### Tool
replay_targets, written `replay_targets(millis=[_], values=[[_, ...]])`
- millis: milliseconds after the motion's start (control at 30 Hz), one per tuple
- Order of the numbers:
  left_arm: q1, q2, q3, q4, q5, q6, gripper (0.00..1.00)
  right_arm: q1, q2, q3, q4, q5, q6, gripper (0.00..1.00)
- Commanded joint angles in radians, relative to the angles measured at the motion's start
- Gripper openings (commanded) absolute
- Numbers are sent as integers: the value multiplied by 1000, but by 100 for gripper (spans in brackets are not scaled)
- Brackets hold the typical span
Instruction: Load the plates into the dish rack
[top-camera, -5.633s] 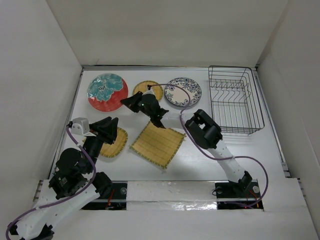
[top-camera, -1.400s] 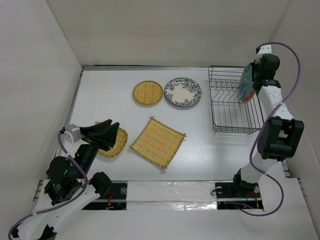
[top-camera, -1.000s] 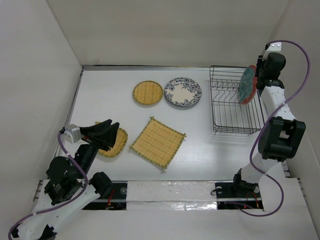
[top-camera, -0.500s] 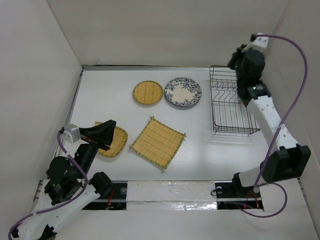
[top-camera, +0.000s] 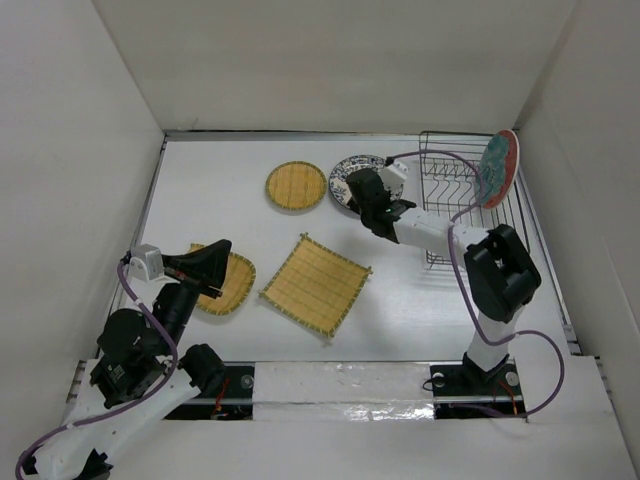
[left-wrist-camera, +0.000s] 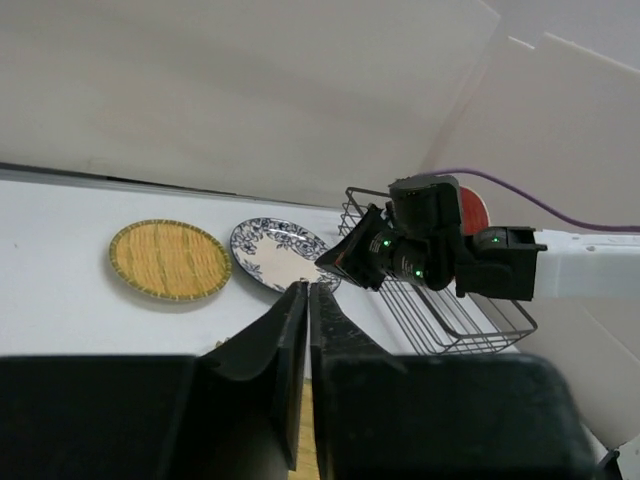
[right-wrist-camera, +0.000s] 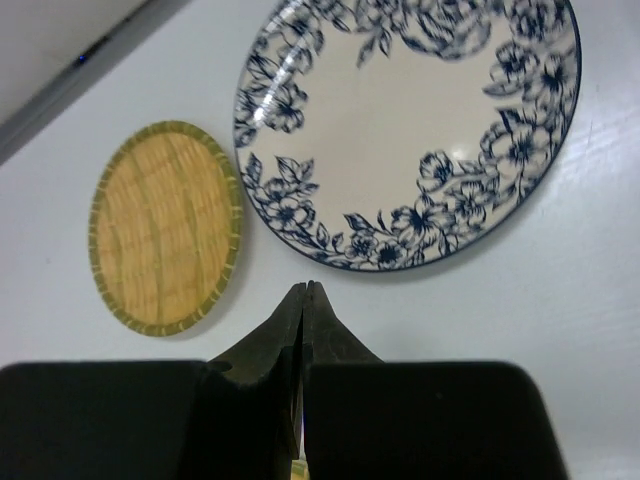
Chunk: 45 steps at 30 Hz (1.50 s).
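Observation:
The teal red-edged plate (top-camera: 499, 167) stands on edge at the far right end of the black wire dish rack (top-camera: 470, 215), free of any gripper. My right gripper (top-camera: 356, 198) is shut and empty, low over the table at the near-left edge of the white-and-blue floral plate (right-wrist-camera: 410, 130), which it partly hides in the top view (top-camera: 341, 180). One bamboo disc (top-camera: 296, 186) lies left of that plate. My left gripper (top-camera: 215, 262) is shut and empty above the second bamboo disc (top-camera: 234, 285). The square woven mat (top-camera: 316, 285) lies in the middle.
White walls close in the table on the left, back and right. The right arm's purple cable (top-camera: 440, 160) loops over the rack's far left side. In the left wrist view the right arm (left-wrist-camera: 420, 250) stands in front of the rack (left-wrist-camera: 480, 310).
The right gripper has left the teal plate standing in the rack and swung left to the floral plate, jaws shut. The left arm has barely moved.

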Motion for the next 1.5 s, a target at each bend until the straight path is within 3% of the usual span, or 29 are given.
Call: replay_targets(millis=[0,133,167,200,233,333,400,633,1000,1333,1467], values=[[4,21,34,1,-28,-20,6,59,8,108,-83,166,193,0],[4,47,47,-25,-43,-38,23,68,47,97,-153,181,426,0],[4,53,49,-24,-40,-41,31,68,60,100,-183,178,475,0],[4,56,47,-27,-37,-43,36,68,74,105,-206,168,523,7],[4,62,49,-28,-29,-46,40,68,96,99,-209,155,581,27],[4,75,52,-33,-17,-52,50,68,127,93,-241,163,722,60],[4,82,53,-36,-17,-55,54,68,156,91,-260,164,793,66],[4,81,49,-30,0,-58,56,33,241,119,-290,120,1026,67],[4,79,43,-22,26,-55,56,-18,327,212,-367,108,1123,64],[4,62,38,-14,18,-55,56,-36,380,281,-412,89,1132,44],[4,64,38,-13,20,-54,56,-36,390,289,-413,85,1135,40]])
